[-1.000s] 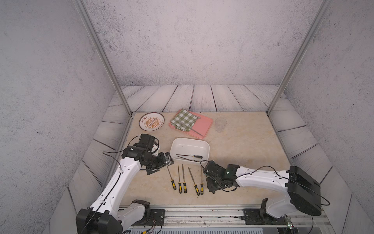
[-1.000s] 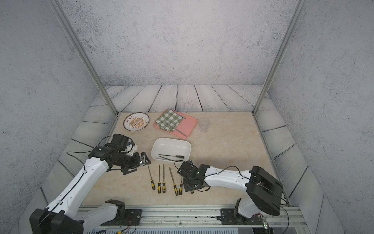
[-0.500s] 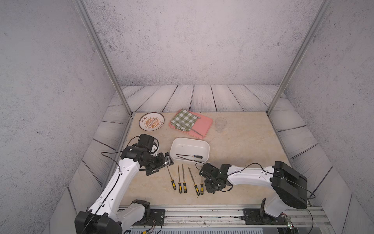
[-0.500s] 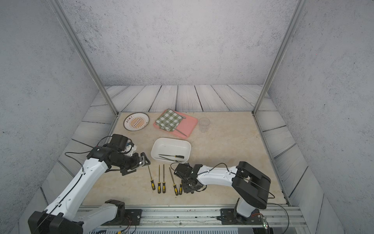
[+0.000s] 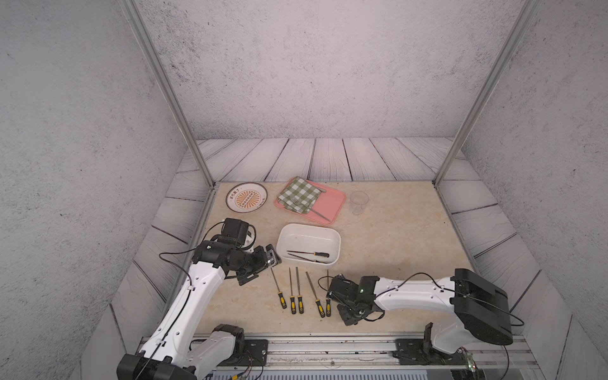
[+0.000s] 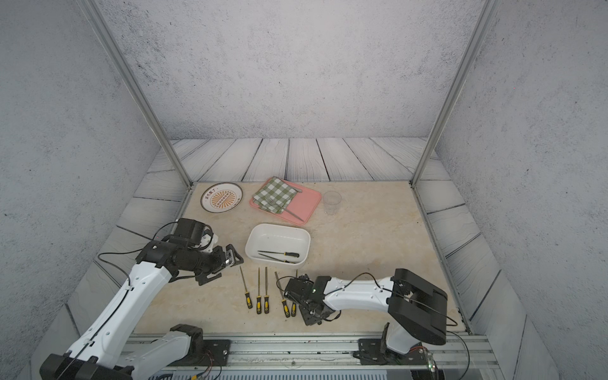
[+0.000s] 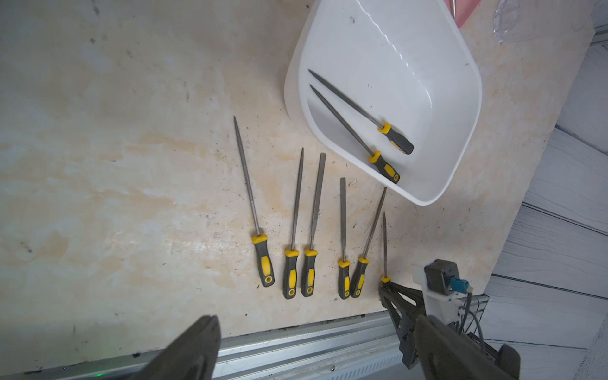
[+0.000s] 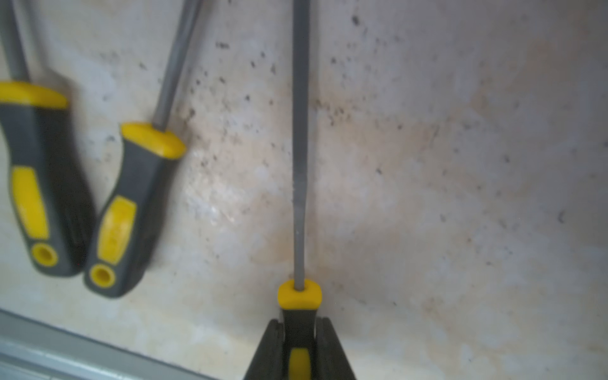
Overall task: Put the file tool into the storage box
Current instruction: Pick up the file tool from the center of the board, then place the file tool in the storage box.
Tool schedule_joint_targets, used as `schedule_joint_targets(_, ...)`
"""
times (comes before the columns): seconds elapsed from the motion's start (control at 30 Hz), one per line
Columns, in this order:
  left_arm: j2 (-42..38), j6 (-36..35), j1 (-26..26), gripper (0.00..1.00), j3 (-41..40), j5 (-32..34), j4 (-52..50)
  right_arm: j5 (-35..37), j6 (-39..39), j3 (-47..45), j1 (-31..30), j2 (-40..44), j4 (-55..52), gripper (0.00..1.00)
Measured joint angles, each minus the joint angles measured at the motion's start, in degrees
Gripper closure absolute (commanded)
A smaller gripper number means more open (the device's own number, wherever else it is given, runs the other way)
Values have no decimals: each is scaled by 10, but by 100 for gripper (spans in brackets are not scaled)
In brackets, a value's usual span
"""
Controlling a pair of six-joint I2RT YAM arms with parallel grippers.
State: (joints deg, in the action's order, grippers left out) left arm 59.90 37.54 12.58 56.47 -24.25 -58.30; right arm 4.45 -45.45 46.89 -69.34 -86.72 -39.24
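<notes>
— Where does your file sit against the storage box (image 5: 308,226)?

— On the box's near side, in your right pincer (image 8: 298,324). The jaws are pressed together on the black-and-yellow handle of the file (image 8: 301,164). The shaft points straight out from the pincer toward the box's near long wall. I can't tell whether it has left the table (image 5: 394,250).

— And the axis?

— It runs across the box's length, while the two files (image 7: 348,105) inside lie along it. You likely need to carry yours forward and turn it to fit.

— Which arm is nearer?

— The right one, since it has the file. Your left pincer (image 5: 272,258) hangs spread and empty just beside the box's end on the robot's left. Five files (image 7: 309,230) lie in a row near your held one, also on the box's near side.
</notes>
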Motion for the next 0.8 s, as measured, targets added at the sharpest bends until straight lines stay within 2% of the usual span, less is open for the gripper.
schedule_joint_targets(0.27,13,37,0,3,23,-2,29,68,11,11,-2,148,-63,83)
schedule_joint_targets(0.37,21,55,0,2,23,-2,49,104,54,56,10,198,-74,80)
schedule_joint_targets(0.43,27,66,0,3,23,-1,61,105,96,89,40,216,-68,80)
schedule_joint_targets(0.57,40,87,0,2,23,5,88,45,193,139,140,216,-38,80)
schedule_joint_targets(0.67,48,97,0,2,21,9,107,-19,272,162,203,181,-12,81)
schedule_joint_targets(0.8,47,102,0,1,6,25,123,-75,375,204,236,95,6,82)
